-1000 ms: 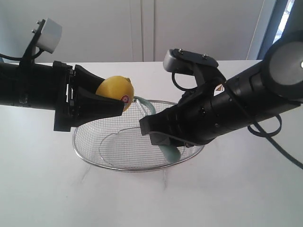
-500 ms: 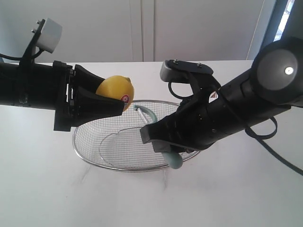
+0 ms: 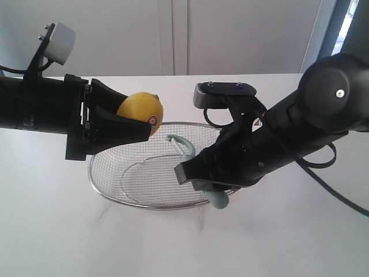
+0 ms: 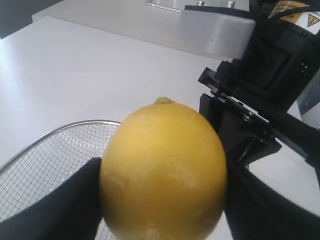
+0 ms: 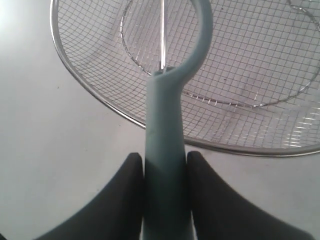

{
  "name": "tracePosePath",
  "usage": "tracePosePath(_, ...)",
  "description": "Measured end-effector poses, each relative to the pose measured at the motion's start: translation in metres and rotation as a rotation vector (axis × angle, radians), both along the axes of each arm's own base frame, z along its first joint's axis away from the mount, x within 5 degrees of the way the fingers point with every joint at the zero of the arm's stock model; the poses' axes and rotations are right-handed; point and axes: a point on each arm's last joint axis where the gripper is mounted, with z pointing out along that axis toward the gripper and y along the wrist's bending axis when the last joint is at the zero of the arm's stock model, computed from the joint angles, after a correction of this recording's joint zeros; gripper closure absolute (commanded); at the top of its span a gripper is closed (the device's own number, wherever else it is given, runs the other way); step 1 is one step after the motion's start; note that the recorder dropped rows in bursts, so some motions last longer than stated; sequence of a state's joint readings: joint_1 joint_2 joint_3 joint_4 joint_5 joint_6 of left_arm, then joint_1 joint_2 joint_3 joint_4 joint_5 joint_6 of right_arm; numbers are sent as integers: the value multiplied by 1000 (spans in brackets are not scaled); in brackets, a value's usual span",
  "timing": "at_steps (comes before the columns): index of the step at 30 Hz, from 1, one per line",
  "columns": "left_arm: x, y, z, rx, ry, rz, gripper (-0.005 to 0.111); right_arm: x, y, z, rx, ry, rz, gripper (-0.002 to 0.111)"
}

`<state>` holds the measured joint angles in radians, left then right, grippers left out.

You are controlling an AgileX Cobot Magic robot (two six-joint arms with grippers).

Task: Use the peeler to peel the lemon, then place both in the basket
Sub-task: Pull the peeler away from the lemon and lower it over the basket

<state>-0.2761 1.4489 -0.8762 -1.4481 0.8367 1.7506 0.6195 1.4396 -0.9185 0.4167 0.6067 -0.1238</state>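
Exterior view: the basket sits mid-desk, clear of every edge. The left gripper holds the lemon in the air over the basket's far left rim, with the sticker facing outward. It seems to be offered sideways so the other arm can reach its skin. The right gripper is clamped on the peeler over the basket's right side. The looped head points towards the lemon but is well apart from it, so no cut is under way. Working above the basket probably lets any peel fall into it.

Left wrist view: the lemon fills the gap between the two dark fingers, jaws spread wide around it. The skin that shows is smooth and whole. Basket mesh lies below and the other arm is beyond.

Right wrist view: the fingers pinch the thick handle of the peeler narrowly from both sides. Its loop and thin blade reach out over the basket, while the handle crosses the rim above bare desk. Holding it low on the handle leaves the blade free.
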Motion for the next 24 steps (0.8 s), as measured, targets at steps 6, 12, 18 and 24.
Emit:
tracePosePath(6, 0, 0, 0, 2, -11, -4, 107, 3, -5, -1, -73, -59, 39, 108)
tracePosePath(12, 0, 0, 0, 2, -14, -6, 107, 18, -16, 8, -82, -101, -6, 108)
tracePosePath(18, 0, 0, 0, 2, -14, -6, 107, 32, -29, 18, -113, -153, -33, 108)
tracePosePath(24, 0, 0, 0, 2, -14, -6, 107, 39, -29, 34, -137, -211, -11, 108)
